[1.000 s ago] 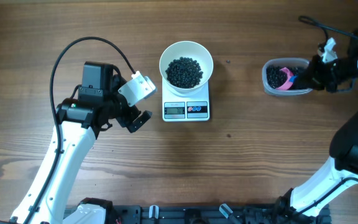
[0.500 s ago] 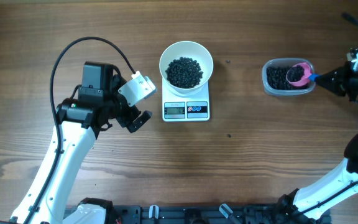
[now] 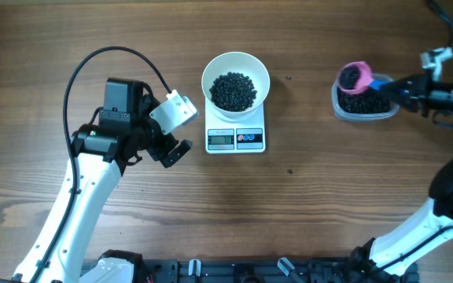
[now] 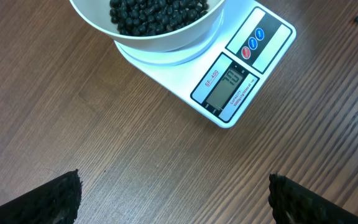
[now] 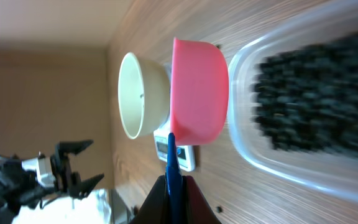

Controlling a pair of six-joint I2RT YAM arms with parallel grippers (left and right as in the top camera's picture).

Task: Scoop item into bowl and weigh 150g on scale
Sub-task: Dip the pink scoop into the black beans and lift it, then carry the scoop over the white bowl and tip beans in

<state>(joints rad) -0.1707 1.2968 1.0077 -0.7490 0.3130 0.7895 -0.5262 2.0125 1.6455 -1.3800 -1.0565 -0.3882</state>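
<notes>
A brown wood-grain table (image 3: 305, 204) carries everything. The left gripper (image 3: 181, 130) hovers just beside the scale's left side with its black fingers (image 4: 61, 196) spread wide apart and holding nothing. At the far right, the right gripper (image 3: 399, 85) is closed tight on the thin blue handle (image 5: 173, 168) of the small pink plastic scoop (image 5: 194, 93). The clear rounded-rectangular plastic tub (image 3: 364, 116) sits well apart from the scale, partly filled with beans. The flat white square digital scale (image 3: 236, 138) lies at centre, display and three round buttons facing the front. The round white bowl (image 3: 235, 61) stands on it, holding a heap of tiny round black beans (image 3: 233, 90). The scoop, loaded with dark beans, sits over the tub's end nearer the scale.
</notes>
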